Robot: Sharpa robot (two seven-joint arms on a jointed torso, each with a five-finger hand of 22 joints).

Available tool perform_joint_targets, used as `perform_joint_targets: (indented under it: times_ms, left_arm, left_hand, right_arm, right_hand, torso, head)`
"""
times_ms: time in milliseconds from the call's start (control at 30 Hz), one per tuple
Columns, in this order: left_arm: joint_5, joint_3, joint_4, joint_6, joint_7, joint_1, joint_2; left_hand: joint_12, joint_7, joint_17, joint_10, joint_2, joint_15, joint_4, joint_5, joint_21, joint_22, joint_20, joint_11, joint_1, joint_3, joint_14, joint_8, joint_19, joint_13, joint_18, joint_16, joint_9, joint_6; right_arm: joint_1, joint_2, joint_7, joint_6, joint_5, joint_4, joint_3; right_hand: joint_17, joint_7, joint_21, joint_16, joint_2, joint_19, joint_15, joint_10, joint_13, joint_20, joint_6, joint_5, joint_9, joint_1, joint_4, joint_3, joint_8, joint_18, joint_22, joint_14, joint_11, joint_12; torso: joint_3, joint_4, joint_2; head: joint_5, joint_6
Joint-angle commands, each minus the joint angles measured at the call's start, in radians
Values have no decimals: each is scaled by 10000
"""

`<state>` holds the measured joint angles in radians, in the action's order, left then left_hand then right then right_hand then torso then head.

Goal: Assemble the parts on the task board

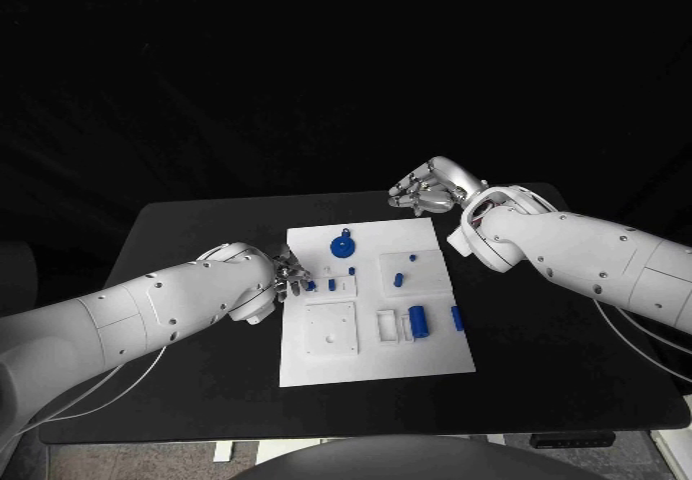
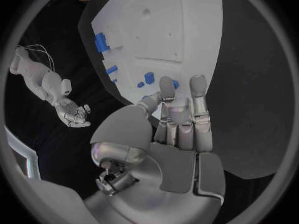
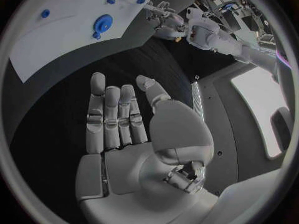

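Observation:
The white task board [image 1: 378, 352] lies in the middle of the black table. On it are a round blue part [image 1: 343, 246], small blue pegs [image 1: 333, 284] near its left edge, and a blue cylinder [image 1: 420, 320] by a white frame. My left hand [image 1: 286, 272] hovers at the board's left edge with its fingers [image 2: 198, 87] curled nearly closed by the small blue pegs [image 2: 149, 77], holding nothing. My right hand [image 1: 430, 188] is raised beyond the board's far right corner, its palm [image 3: 124, 129] flat, fingers apart and empty. The round blue part [image 3: 102, 22] lies ahead of it.
A square white plate [image 1: 330, 327] with holes sits on the board's near left. Another blue piece [image 1: 457, 318] lies at the board's right edge. Bare black table [image 1: 577, 360] surrounds the board on all sides.

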<state>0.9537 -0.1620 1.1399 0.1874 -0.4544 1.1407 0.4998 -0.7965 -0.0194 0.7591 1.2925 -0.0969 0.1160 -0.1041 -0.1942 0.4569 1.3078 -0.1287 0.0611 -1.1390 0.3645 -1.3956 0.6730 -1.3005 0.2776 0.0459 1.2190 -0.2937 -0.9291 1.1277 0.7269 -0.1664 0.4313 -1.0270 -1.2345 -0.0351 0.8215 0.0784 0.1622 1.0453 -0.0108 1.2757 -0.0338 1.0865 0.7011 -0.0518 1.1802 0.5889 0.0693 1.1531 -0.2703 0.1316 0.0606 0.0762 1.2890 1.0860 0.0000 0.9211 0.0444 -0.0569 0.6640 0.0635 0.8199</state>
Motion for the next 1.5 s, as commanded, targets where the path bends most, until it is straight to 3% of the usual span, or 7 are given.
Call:
perform_joint_targets:
  times_ms: [33,100,267,400,733,1267,1500]
  left_arm:
    - [-6,12,-31,-43,-62,23,22]
    - [75,13,-66,-135,-144,27,43]
    - [384,15,-226,-681,-494,35,79]
    - [482,14,-375,-1032,-658,39,45]
    - [447,11,-708,-1425,-676,40,-249]
    - [-71,6,-1187,-1682,-477,34,-617]
    - [-273,5,-1307,-1789,-410,31,-709]
  left_hand:
    - [34,137,-57,59,212,15,396,703,22,168,-64,26,326,-446,-38,-49,8,6,-90,-37,39,-9]
    - [32,114,-158,24,353,8,766,1199,-3,160,-64,20,683,-866,-11,-224,5,13,-100,-110,151,-33]
    - [24,-55,-376,-75,888,-48,1381,1330,-81,158,-27,-71,1321,-1718,53,-812,3,31,-90,-270,529,-88]
    - [-3,-151,-518,-148,1466,-120,2033,1330,-170,181,54,-137,1511,-1409,104,-1371,22,41,-19,-314,836,-223]
    - [53,-293,-603,-184,1560,-155,2218,1400,-205,180,92,-209,1611,-1417,157,-2005,15,-4,9,-324,1067,-140]
    - [26,-406,-682,-262,363,-199,1062,1260,-192,181,140,-259,1247,-1795,233,-2959,62,-27,45,-218,1329,-278]
    - [28,-409,-677,-281,3,-198,845,1270,-191,187,137,-256,819,-1530,246,-2992,82,-28,34,-200,1324,-225]
  right_arm:
    - [0,7,-70,-82,-4,-12,-5]
    - [0,11,-67,-83,-4,-10,-5]
    - [-1,10,-63,-85,-4,8,-5]
    - [-1,5,-60,-80,-4,21,-4]
    - [-1,-26,-53,-78,-4,36,-4]
    - [-1,-39,-41,-80,-4,19,-4]
    - [0,-36,-35,-87,-4,6,-4]
  right_hand:
    - [-14,15,-60,-27,18,8,-26,-50,-14,-34,-47,36,4,-70,2,37,20,-53,15,-60,-16,-62]
    - [-14,15,-60,-27,18,8,-26,-50,-14,-34,-47,36,4,-70,2,37,20,-53,15,-60,-16,-62]
    - [-14,15,-60,-27,18,8,-26,-50,-14,-34,-47,36,4,-70,2,37,20,-53,15,-60,-16,-62]
    - [-15,21,-67,-30,0,4,-23,-56,-19,-33,-61,39,2,-74,0,48,18,-54,19,-65,-13,-70]
    - [-16,26,-68,-32,-4,4,-22,-56,-20,-32,-77,39,0,-79,3,46,14,-54,18,-67,-11,-71]
    - [-16,26,-68,-32,-4,4,-22,-56,-20,-32,-77,39,0,-79,3,46,14,-54,18,-67,-11,-71]
    - [-16,26,-68,-32,-4,4,-22,-56,-20,-32,-77,39,0,-79,3,46,14,-54,18,-67,-11,-71]
  torso:
    - [2,-3,-3]
    - [1,-2,-3]
    - [-4,-3,4]
    - [-12,1,3]
    - [-9,10,5]
    - [-1,15,14]
    - [4,3,11]
  head:
    - [10,-17]
    - [13,-11]
    - [13,1]
    - [-5,12]
    - [-55,19]
    - [-44,28]
    - [-27,49]
